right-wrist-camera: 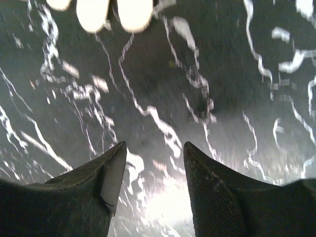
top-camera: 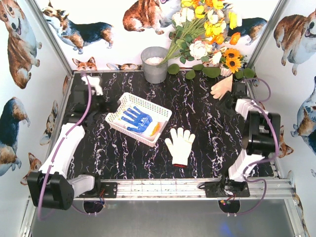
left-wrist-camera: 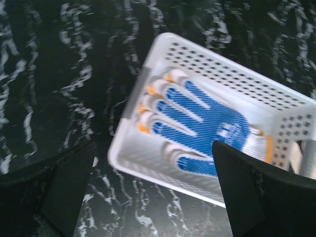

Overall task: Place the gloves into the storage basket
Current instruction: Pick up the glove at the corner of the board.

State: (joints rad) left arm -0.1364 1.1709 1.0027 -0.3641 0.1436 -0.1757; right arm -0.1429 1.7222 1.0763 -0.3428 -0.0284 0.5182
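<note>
Two gloves lie outside the storage basket (top-camera: 150,103). Just left of the basket hangs the left gripper (top-camera: 112,105), its jaws spread wide with nothing between them. Its wrist view looks down past the gripper (left-wrist-camera: 153,145) onto the perforated wall of the basket (left-wrist-camera: 222,69). Inside lies a blue-and-white glove (top-camera: 137,119), flat, fingers toward that gripper.

Just right of the basket's near corner, a white knit glove (top-camera: 180,143) lies flat on the bench (top-camera: 197,163). Its long axis runs near to far, fingers pointing away from the arm bases and reddish cuff toward them.

Well right of the basket, by the far edge, lies a beige glove (top-camera: 221,87) with the right gripper (top-camera: 228,100) just beside it. Those jaws stand about half apart and empty (right-wrist-camera: 154,145), and pale glove fingertips (right-wrist-camera: 94,10) show just ahead. The right arm looks the nearer one for both loose gloves, the beige one first.
</note>
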